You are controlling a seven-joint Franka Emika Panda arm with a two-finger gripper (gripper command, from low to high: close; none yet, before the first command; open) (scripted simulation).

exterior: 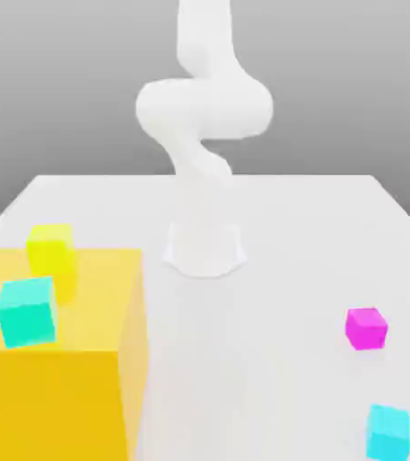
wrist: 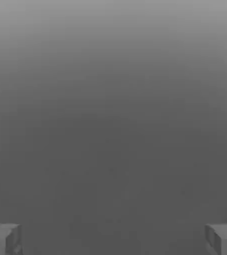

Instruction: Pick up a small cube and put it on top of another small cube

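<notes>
worktop point(exterior: 280, 225): pale flat slab, carries everything; most of its middle is bare, so there is room to travel between the two groups of cubes.
arm point(exterior: 204, 108): white, rises from a round base at the worktop's back-centre, bends up out of the exterior view – parked high, apparently so nothing below gets knocked.
yellow block point(exterior: 59, 396): big box at the exterior view's left-front corner; acts as a raised platform, w/ two small cubes on its top face.
tool point(wrist: 113, 239): fingertips sit at the far edges of the hand view w/ a wide gap between, spread fully, nothing pinched. Only grey backdrop lies ahead of it, so it isn't aimed at any cube yet.
cyan cube on block point(exterior: 26, 311): sits near the block's front-left, upright.
yellow cube point(exterior: 50, 250): on the block too, behind the cyan one, near but apart.
far cyan cube point(exterior: 388, 430): on the worktop at the exterior view's right-front, low & open all round – looks an easy pick.
magenta cube point(exterior: 367, 328): on the worktop just behind that cyan one, apart from it; a likely base for stacking, being close by.
task state: judged not begun – no cube lifted, none stacked.
next: prob. lower tool over one right-side cube, then close on it; which pair is meant can't be told.
</notes>
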